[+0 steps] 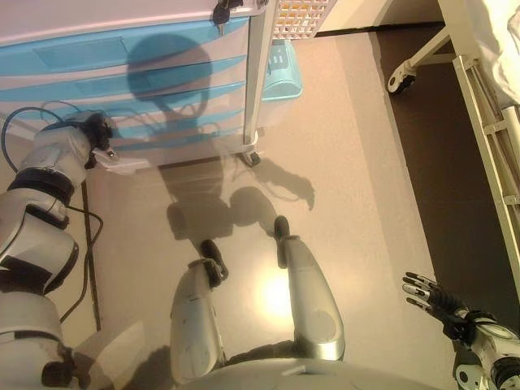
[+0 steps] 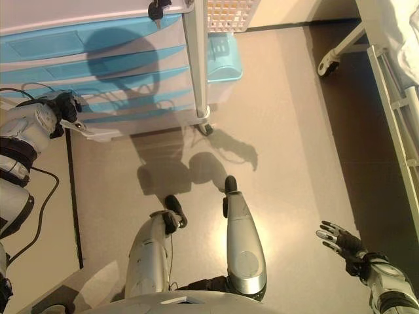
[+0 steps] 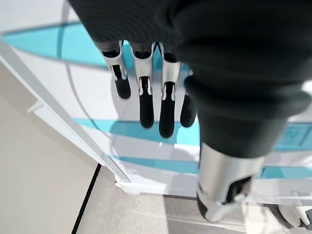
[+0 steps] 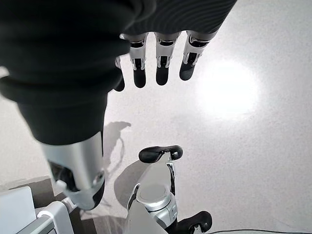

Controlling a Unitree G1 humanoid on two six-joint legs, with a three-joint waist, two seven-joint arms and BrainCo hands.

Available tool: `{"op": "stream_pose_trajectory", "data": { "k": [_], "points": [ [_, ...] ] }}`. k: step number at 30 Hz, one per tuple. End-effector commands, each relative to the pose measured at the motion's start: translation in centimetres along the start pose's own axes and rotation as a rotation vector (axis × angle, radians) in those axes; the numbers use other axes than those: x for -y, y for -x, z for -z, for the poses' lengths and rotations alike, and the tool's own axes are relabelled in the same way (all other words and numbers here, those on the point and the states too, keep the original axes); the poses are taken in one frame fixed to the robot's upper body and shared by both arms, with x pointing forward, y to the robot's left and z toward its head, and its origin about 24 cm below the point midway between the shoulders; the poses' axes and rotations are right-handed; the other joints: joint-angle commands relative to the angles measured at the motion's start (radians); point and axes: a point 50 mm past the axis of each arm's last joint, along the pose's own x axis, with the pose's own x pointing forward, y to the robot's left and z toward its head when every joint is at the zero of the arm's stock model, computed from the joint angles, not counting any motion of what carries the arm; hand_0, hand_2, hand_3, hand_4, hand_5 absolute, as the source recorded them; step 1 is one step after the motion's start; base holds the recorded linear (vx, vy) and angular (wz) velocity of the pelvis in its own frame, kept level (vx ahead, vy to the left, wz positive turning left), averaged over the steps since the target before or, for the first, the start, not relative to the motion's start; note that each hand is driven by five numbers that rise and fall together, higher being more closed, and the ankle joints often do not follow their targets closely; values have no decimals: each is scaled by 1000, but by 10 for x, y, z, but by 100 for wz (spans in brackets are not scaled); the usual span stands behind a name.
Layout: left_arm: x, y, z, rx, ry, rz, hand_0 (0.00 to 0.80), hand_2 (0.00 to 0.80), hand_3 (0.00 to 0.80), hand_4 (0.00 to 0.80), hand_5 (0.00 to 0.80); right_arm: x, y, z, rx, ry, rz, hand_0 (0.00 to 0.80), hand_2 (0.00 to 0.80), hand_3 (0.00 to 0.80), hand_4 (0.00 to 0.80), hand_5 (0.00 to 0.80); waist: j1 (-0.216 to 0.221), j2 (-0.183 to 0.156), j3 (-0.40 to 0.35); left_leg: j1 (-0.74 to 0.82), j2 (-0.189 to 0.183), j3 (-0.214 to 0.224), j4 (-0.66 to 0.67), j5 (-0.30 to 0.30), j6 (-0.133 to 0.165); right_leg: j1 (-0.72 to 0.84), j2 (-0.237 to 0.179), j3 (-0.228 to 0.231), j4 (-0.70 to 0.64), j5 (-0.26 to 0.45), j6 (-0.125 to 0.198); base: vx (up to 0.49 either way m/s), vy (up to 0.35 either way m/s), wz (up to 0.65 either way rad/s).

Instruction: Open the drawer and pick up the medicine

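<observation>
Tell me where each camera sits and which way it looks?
Left eye view: on the head, looking down at the floor, the drawer cabinet and the bed frame; both arms show.
Right eye view: beside it, same scene; the open right robot hand hangs low.
Left wrist view: on the left arm, looking along the open left robot hand at the cabinet's blue drawers.
Right wrist view: on the right arm, looking past straight fingers at the floor.
Both eye views and the left wrist view share the cabinet.

Shiny beige floor (image 1: 349, 187), white bed frame (image 1: 487, 122)
</observation>
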Motion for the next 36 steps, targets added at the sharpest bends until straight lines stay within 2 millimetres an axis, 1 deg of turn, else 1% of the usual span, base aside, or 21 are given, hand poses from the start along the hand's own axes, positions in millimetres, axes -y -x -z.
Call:
{"op": "stream_pose_trajectory", "data": {
  "k": [1, 4, 6, 8, 11, 12, 13, 15, 16, 18, 22, 26, 28, 30, 32, 34, 36],
  "points": [
    [-33, 8, 30, -78, -14, -109, 0, 0, 0, 0, 0, 4, 8, 19, -46, 18, 17, 0, 0, 0, 0, 0, -18, -1, -38, 67, -34, 30, 76, -154, 26, 39, 38, -3, -64, 54, 68, -2, -68, 0],
    [-27, 7, 26, -44, -11, -84, 0, 0, 0, 0, 0, -3, 6, 23, -44, 16, -13, 0, 0, 0, 0, 0, -11, -1, -42, 82, -42, 24, 52, -150, 26, 48, 36, -9, -69, 60, 73, -5, -67, 2],
    [-18, 7, 21, -12, 2, -48, 0, 0, 0, 0, 0, -8, 4, 26, -53, 13, -30, 0, 0, 0, 0, 0, -3, 0, -47, 96, -49, 21, 29, -145, 25, 59, 36, -15, -75, 62, 75, 1, -84, 7],
    [-5, 6, 13, 32, 22, 4, 0, 0, 0, 0, 0, -13, 3, 29, -64, 22, -54, 0, 0, 0, 0, 0, 7, 1, -55, 123, -55, 19, -14, -131, 24, 76, 35, -24, -88, 68, 78, 13, -105, 9],
    [19, 6, 2, 93, 59, 99, 0, 0, 0, 0, 0, -19, 1, 33, -65, 31, -74, 0, 0, 0, 0, 0, 26, 3, -66, 154, -66, 5, -68, -109, 19, 108, 32, -37, -116, 70, 78, -18, -143, 7],
    [30, 7, -2, 114, 80, 140, 0, 0, 0, 0, 0, -22, -1, 33, -61, 39, -82, 0, 0, 0, 0, 0, 35, -2, -74, 159, -72, 11, -102, -70, 20, 113, 27, -46, -142, 95, 69, -75, -167, 12],
    [38, 8, -5, 130, 93, 183, 0, 0, 0, 0, 0, -24, -1, 33, -56, 48, -86, 0, 0, 0, 0, 0, 42, 0, -77, 170, -75, 6, -121, -62, 18, 122, 26, -51, -149, 97, 69, -71, -166, 13],
    [59, 12, -10, 151, 142, 267, 0, 0, 0, 0, 0, -27, -3, 29, -44, 60, -90, 0, 0, 0, 0, 0, 57, 5, -90, 199, -82, -6, -169, -39, 8, 153, 24, -64, -179, 96, 67, 12, -129, 12],
    [73, 16, -11, 161, 168, 319, 0, 0, 0, 0, 0, -29, -5, 27, -35, 62, -93, 0, 0, 0, 0, 0, 67, 10, -98, 217, -83, -11, -197, -26, 2, 174, 25, -75, -196, 88, 63, 22, -121, 15],
    [95, 22, -12, 167, 227, 402, 0, 0, 0, 0, 0, -30, -6, 22, -15, 70, -96, 0, 0, 0, 0, 0, 80, 19, -113, 244, -86, -23, -246, 0, -12, 208, 29, -89, -227, 84, 55, 25, -103, 16],
    [149, 43, -11, 170, 393, 563, 0, 0, 0, 0, 0, -31, -5, 16, 11, 56, -111, 0, 0, 0, 0, 0, 112, 38, -160, 310, -97, -54, -366, 57, -38, 292, 39, -122, -302, 76, 41, 47, -82, 20],
    [203, 69, -4, 129, 551, 708, 0, 0, 0, 0, 0, -35, -4, 19, 16, 12, -155, 0, 0, 0, 0, 0, 142, 52, -210, 362, -98, -78, -451, 96, -54, 362, 53, -152, -357, 69, 32, 40, -71, 16],
    [226, 83, -4, 114, 625, 768, 0, 0, 0, 0, 0, -40, -5, 20, 14, 14, -176, 0, 0, 0, 0, 0, 156, 57, -237, 377, -97, -93, -477, 109, -60, 389, 60, -163, -377, 63, 25, 33, -64, 11],
    [245, 94, -2, 84, 702, 810, 0, 0, 0, 0, 0, -45, -8, 21, 7, 25, -184, 0, 0, 0, 0, 0, 167, 63, -260, 392, -95, -104, -506, 123, -65, 414, 67, -171, -394, 61, 19, 34, -51, 11],
    [263, 105, -2, 52, 815, 853, 0, 0, 0, 0, 0, -51, -11, 22, 10, 22, -207, 0, 0, 0, 0, 0, 180, 69, -284, 408, -91, -113, -532, 137, -71, 440, 72, -182, -409, 56, 14, 34, -46, 10],
    [283, 119, -6, 42, 930, 896, 0, 0, 0, 0, 0, -57, -14, 24, 7, 6, -222, 0, 0, 0, 0, 0, 193, 73, -311, 422, -89, -122, -557, 149, -75, 463, 78, -187, -425, 52, 9, 42, -37, 5],
    [296, 130, -13, 50, 1037, 947, 0, 0, 0, 0, 0, -63, -16, 28, 11, -29, -244, 0, 0, 0, 0, 0, 201, 77, -327, 436, -85, -126, -578, 160, -78, 481, 83, -193, -436, 50, 6, 31, -25, 10]
  ]
}}
